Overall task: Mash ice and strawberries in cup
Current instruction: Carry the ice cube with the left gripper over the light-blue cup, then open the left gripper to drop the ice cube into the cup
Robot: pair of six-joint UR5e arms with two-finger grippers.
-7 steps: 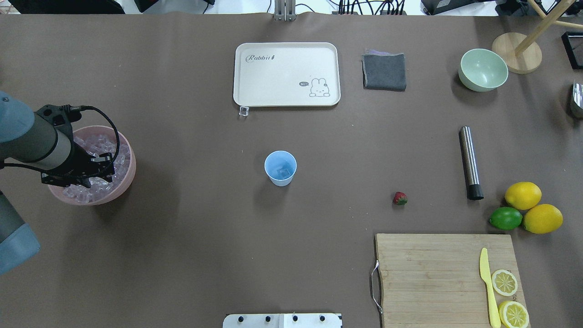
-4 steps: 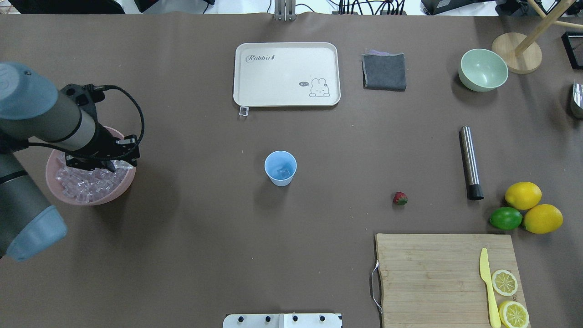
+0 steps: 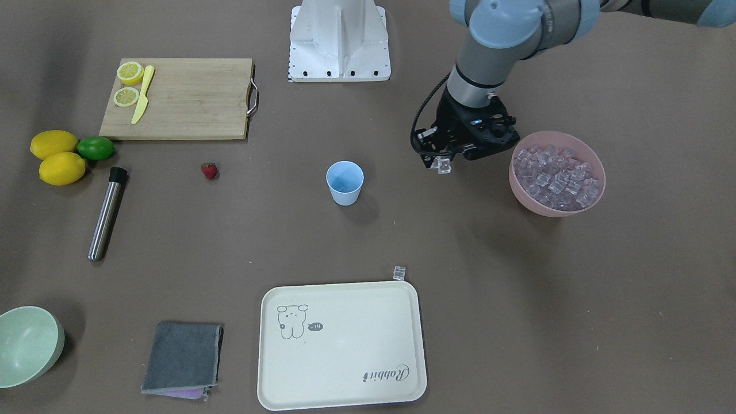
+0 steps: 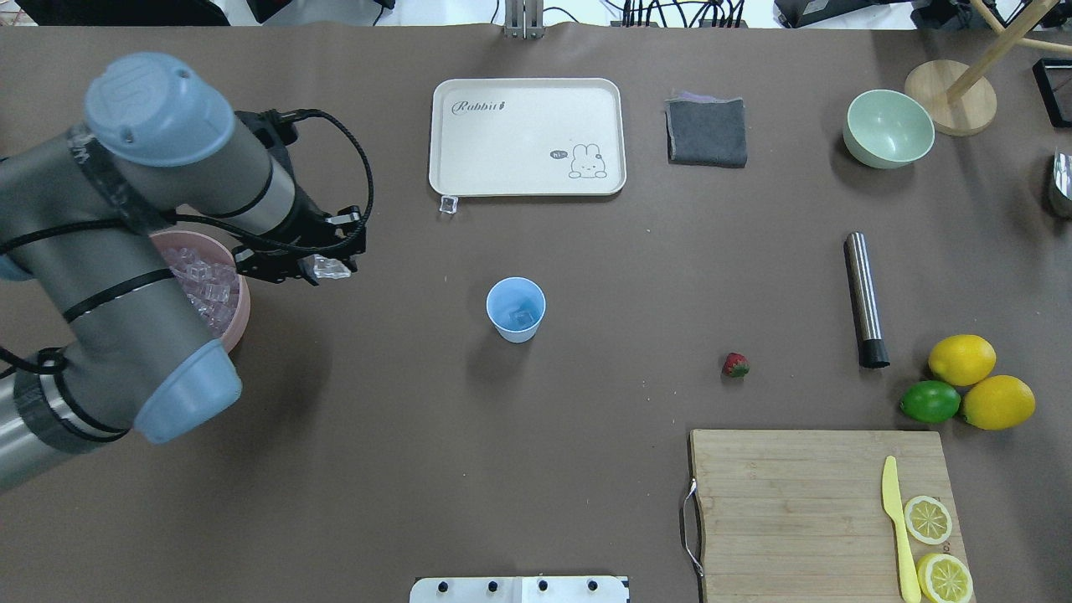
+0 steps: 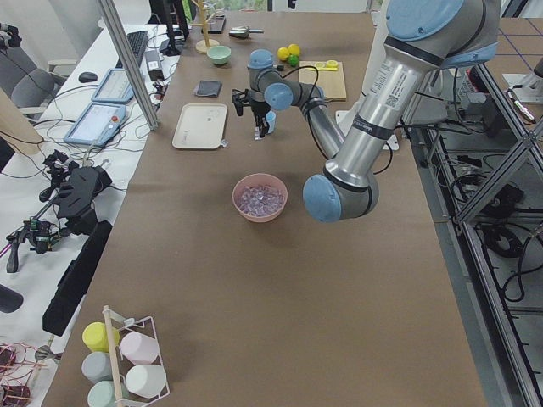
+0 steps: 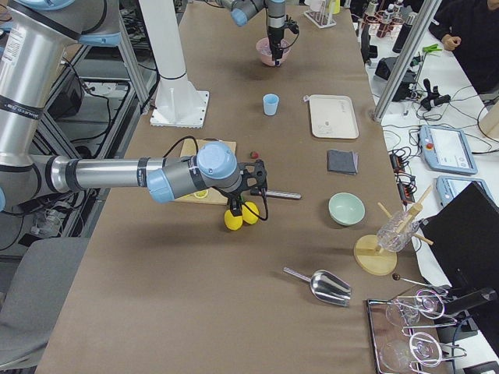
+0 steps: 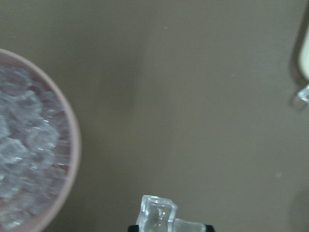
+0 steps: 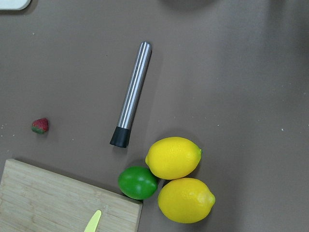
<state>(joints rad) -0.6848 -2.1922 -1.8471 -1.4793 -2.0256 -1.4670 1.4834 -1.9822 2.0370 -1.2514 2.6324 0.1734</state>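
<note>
left gripper point(image 4: 326, 267) clenched on two ice cubes point(image 3: 443, 166), mid-left of the overhead frame, between pink bowl point(image 3: 553, 209) and light blue cup point(image 4: 516, 308); strawberry point(image 4: 735, 364) lies right of centre on the bench; right gripper point(image 6: 236, 193): cannot tell.

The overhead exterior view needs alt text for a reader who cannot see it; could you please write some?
The robot's left claw holds two clear ice cubes above the brown table, between the pink bowl and the light blue cup. A strawberry lies on the table, right of the cup.
</note>
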